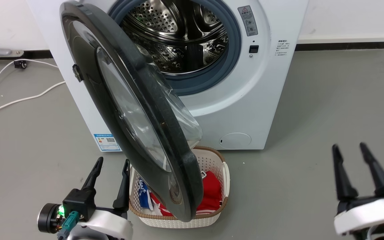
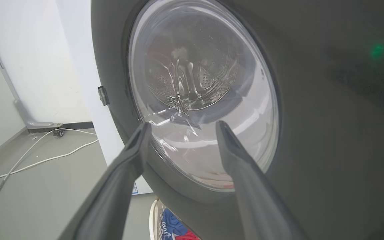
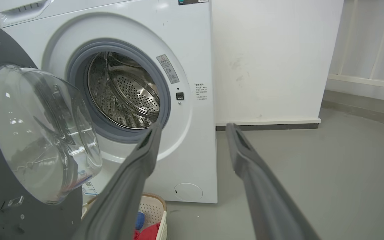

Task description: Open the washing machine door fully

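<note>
Head view: door (image 1: 132,110) about half open on washing machine (image 1: 245,110), drum (image 1: 178,36) exposed; further swing remains; left gripper (image 1: 113,160) spread, empty, near door's outer face; right gripper (image 1: 348,145) spread, empty, well apart.

A smooth grey floor (image 1: 328,100) is seen. The white washing machine (image 1: 245,110) is stood on it. Just in front of the machine's lower edge, a white laundry basket (image 1: 178,221) with a brown woven rim is set on the floor, with red and blue cloth held inside. To the machine's left, a white cable (image 1: 22,99) is laid across the floor in loose curves.
</note>
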Tool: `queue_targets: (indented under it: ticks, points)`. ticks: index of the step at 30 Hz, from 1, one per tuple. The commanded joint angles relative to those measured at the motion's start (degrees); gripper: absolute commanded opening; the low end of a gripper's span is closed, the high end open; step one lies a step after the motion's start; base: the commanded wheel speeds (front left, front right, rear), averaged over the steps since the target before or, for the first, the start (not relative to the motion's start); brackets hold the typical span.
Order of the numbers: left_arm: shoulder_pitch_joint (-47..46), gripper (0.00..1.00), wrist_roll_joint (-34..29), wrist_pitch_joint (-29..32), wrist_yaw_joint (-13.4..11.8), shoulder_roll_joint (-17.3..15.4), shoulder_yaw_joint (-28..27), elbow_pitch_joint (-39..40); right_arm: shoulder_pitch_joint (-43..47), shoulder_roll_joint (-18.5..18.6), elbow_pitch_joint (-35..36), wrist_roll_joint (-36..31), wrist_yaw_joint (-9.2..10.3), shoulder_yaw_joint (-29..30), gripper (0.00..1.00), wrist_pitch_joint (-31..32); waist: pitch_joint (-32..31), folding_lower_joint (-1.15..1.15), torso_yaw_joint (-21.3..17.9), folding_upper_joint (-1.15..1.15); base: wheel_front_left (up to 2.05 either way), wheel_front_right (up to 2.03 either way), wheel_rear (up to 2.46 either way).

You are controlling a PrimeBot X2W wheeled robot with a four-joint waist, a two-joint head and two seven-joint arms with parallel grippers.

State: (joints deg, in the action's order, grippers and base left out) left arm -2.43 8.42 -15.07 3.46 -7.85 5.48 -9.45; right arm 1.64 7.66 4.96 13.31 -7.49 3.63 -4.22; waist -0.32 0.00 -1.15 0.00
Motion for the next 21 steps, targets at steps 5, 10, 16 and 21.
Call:
queue_targets:
  ticks: [5,10,16,21]
  points:
    - [0.78,1.0,0.24,-0.14,-0.13,-0.27,0.63,-0.63,2.89,-2.42,-1.17,-1.67,-0.01,-0.18,1.0,1.03,-0.54,0.0,0.15,0.0,0.0,0.0,0.0]
    - [0.91,1.0,0.34,0.04,-0.25,-0.43,0.94,-1.14,3.43,-3.23,-3.11,-2.44,-0.01,-0.79,1.0,0.59,-0.84,0.0,0.11,0.0,0.0,0.0,0.0]
    - [0.81,1.0,0.8,0.12,-0.64,-0.45,1.07,-1.39,2.76,-3.37,-4.37,-2.7,0.0,-1.31,1.0,0.33,-0.86,0.0,-0.01,0.0,0.0,0.0,0.0]
    - [0.62,1.0,0.58,0.39,-1.05,-0.69,1.34,-1.56,2.13,-2.93,-4.78,-3.21,0.0,-1.59,1.0,0.3,-0.77,0.0,0.03,0.0,0.0,0.0,0.0]
